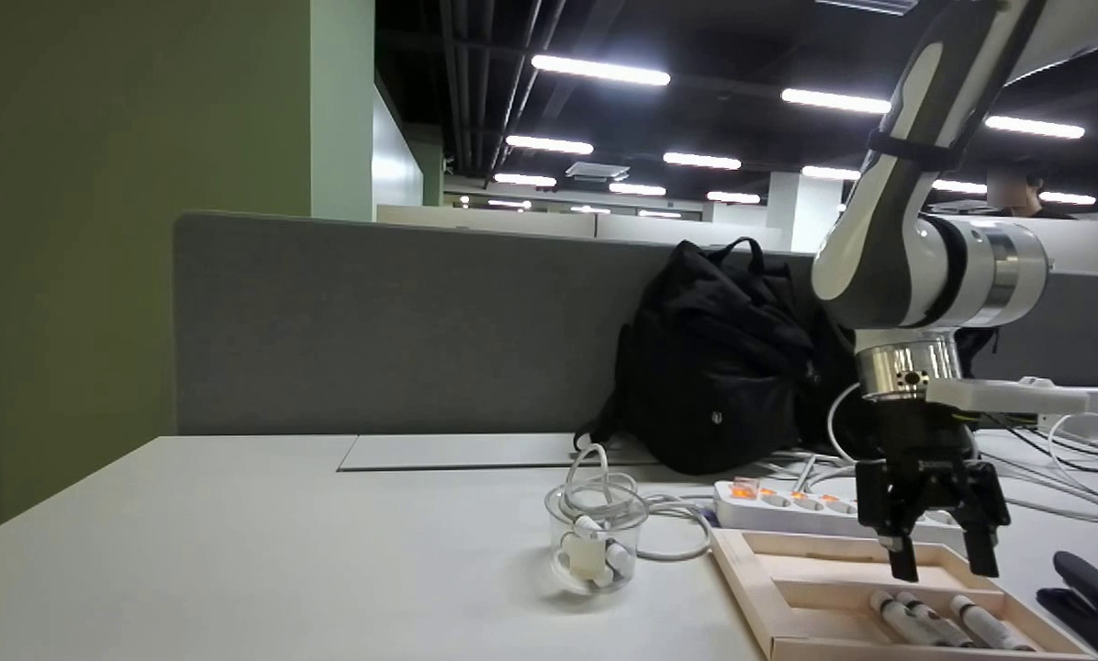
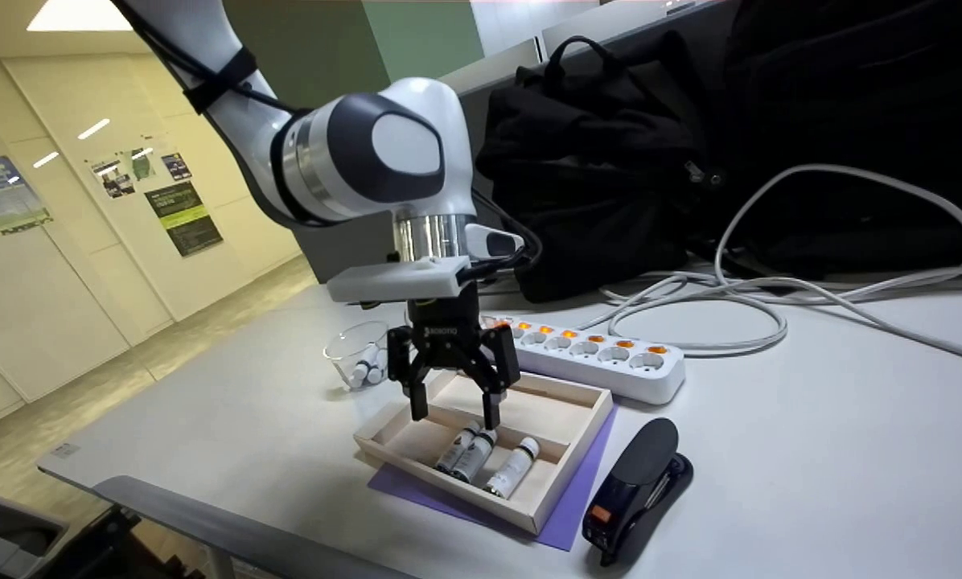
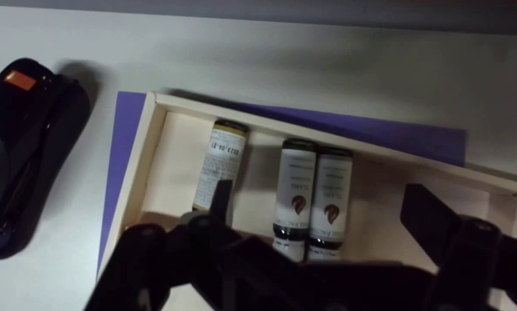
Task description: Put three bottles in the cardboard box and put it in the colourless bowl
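White desk point(image 1: 329, 542) holds a stapler point(image 2: 632, 482) and power strip point(image 2: 589, 362) beside the box point(image 2: 545, 410), claw point(image 2: 455, 412) spread wide above.

In the wrist view, the hand point(image 3: 319, 198) covers part of the leftmost bottle point(image 3: 219, 164) and the box point(image 3: 139, 164); the left edge cuts the stapler point(image 3: 29, 151); fine label print point(image 3: 213, 172) is blurred.

My glossy white arm point(image 2: 324, 173) has dark grey panels point(image 2: 358, 151), a wide black strap point(image 2: 222, 80), a thin black cable point(image 2: 265, 98) and a shiny silver metal collar point(image 2: 433, 236); my angular black two-fingered claw point(image 2: 455, 410) reads ROBOTIQ.
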